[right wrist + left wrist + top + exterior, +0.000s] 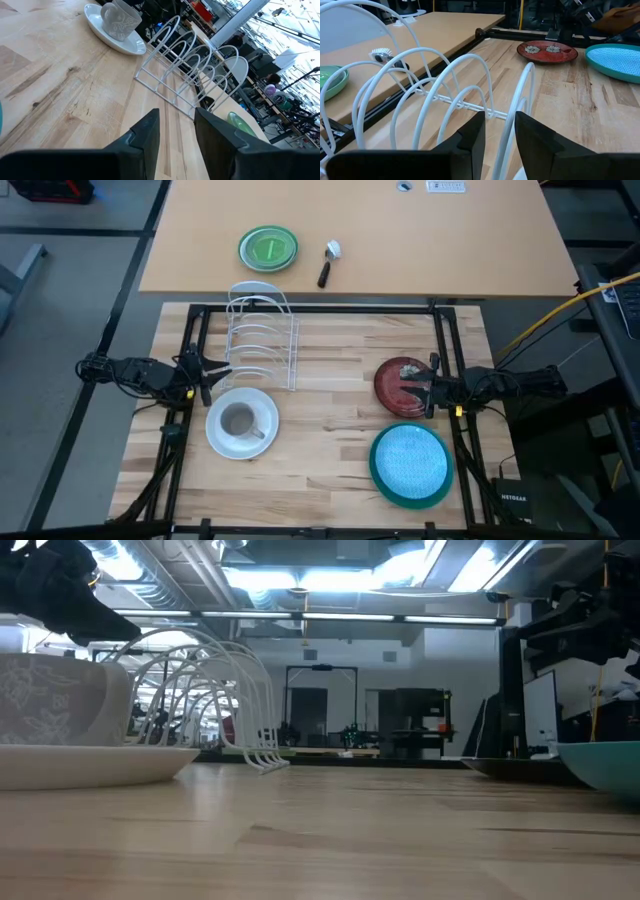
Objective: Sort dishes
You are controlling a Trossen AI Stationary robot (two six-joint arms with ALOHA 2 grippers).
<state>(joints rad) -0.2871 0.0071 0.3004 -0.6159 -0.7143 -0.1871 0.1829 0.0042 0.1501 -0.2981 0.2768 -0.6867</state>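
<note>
- The whole pale wooden table (pixel 330 395) is seen from straight above in the high view.
- The tabletop is skimmed at surface level in the low view; the white wire rack (pixel 215 705) is shared with every view.
- The rack (pixel 450 95) is faced closely at 12 o'clock by the left wrist camera.
- It is faced from farther off by the right wrist camera.
</note>
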